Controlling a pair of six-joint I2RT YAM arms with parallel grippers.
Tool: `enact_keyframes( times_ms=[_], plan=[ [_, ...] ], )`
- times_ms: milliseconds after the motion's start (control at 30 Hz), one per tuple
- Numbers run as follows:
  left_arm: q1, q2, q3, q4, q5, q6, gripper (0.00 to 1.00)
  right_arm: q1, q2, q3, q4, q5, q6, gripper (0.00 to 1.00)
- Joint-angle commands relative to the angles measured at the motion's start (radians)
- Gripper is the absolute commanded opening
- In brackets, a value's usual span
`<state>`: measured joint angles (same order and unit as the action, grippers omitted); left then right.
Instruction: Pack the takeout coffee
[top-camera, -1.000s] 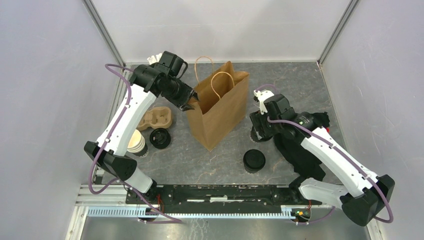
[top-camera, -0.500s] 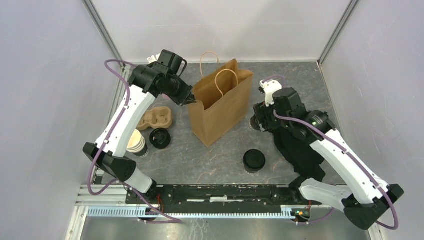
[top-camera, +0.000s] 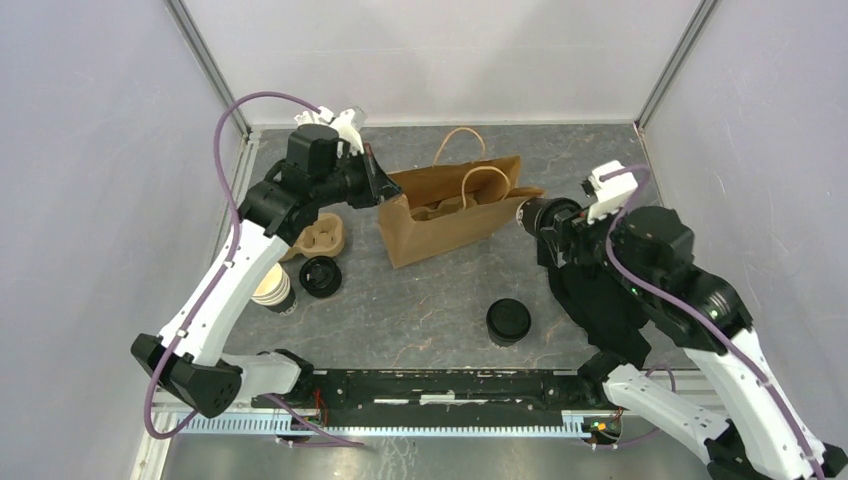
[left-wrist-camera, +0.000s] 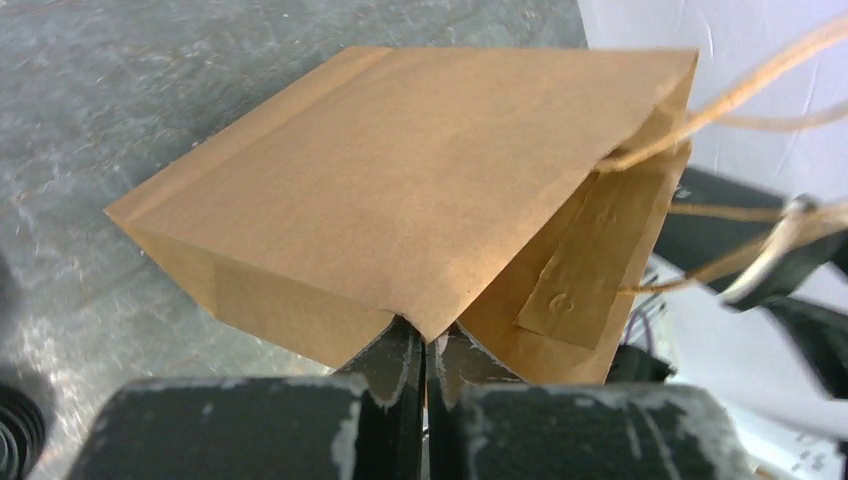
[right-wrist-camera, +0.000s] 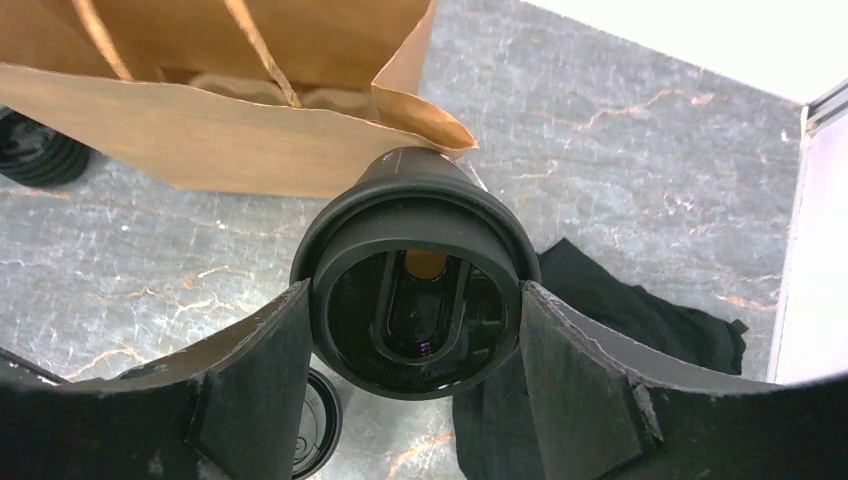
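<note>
A brown paper bag (top-camera: 450, 215) stands upright, its mouth facing up. My left gripper (top-camera: 378, 190) is shut on the bag's left edge; in the left wrist view the jaws (left-wrist-camera: 425, 345) pinch a corner of the bag (left-wrist-camera: 400, 170). My right gripper (top-camera: 550, 215) is shut on a takeout coffee cup (top-camera: 533, 214) with a black lid, held sideways just at the bag's mouth. The right wrist view shows that lid (right-wrist-camera: 415, 300) squeezed between both fingers (right-wrist-camera: 260, 350), the bag's opening (right-wrist-camera: 220, 130) right behind it. A second capped coffee cup (top-camera: 508, 322) stands on the table.
A pulp cup carrier (top-camera: 315, 238), a loose black lid (top-camera: 320, 276) and a stack of paper cups (top-camera: 272, 288) sit at the left. A black cloth (top-camera: 600, 300) lies under the right arm. A pulp-coloured shape shows inside the bag (top-camera: 440, 208).
The left gripper shut on the bag's edge and the bag shifted and turned a little, still upright with its mouth up. The right arm lifted the cup up to the mouth.
</note>
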<state>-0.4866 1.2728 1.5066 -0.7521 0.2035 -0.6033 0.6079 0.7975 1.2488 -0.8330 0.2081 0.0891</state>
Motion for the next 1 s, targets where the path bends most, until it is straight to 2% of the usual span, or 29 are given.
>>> enact_keyframes(
  times_ms=[0, 167, 233, 300, 433, 500, 667, 833, 867, 933, 967],
  plan=[
    [-0.005, -0.025, -0.120, 0.249, 0.161, 0.275, 0.02, -0.001, -0.063, -0.006, 0.077, 0.019, -0.076, 0.30],
    [-0.005, -0.083, -0.222, 0.300, 0.177, 0.373, 0.02, -0.001, -0.129, -0.021, 0.092, -0.084, -0.185, 0.30],
    [-0.005, -0.093, -0.229, 0.301, 0.190, 0.383, 0.02, 0.000, -0.151, -0.037, 0.087, -0.116, -0.215, 0.30],
    [-0.005, -0.084, -0.208, 0.257, 0.138, 0.347, 0.03, -0.001, -0.156, -0.034, 0.069, -0.109, -0.218, 0.30],
    [-0.006, -0.043, -0.099, 0.069, -0.046, 0.201, 0.19, -0.001, -0.133, 0.005, 0.040, -0.103, -0.209, 0.26],
    [-0.005, -0.027, -0.061, 0.013, -0.056, 0.141, 0.24, 0.001, -0.121, 0.008, 0.035, -0.102, -0.206, 0.25],
    [-0.005, -0.025, -0.058, -0.004, -0.047, 0.061, 0.33, -0.001, -0.096, -0.009, 0.055, -0.080, -0.184, 0.21],
    [-0.018, -0.006, -0.016, -0.049, -0.107, 0.031, 0.54, -0.001, -0.082, -0.001, 0.078, -0.081, -0.179, 0.20],
    [-0.036, 0.005, 0.002, -0.073, -0.169, 0.005, 0.60, -0.001, -0.081, -0.001, 0.083, -0.085, -0.179, 0.21],
    [-0.081, 0.044, 0.056, -0.148, -0.326, -0.046, 0.80, -0.001, -0.081, -0.005, 0.088, -0.094, -0.180, 0.21],
    [-0.111, 0.067, 0.085, -0.173, -0.380, -0.056, 0.85, -0.002, -0.080, -0.009, 0.089, -0.095, -0.181, 0.21]
  ],
)
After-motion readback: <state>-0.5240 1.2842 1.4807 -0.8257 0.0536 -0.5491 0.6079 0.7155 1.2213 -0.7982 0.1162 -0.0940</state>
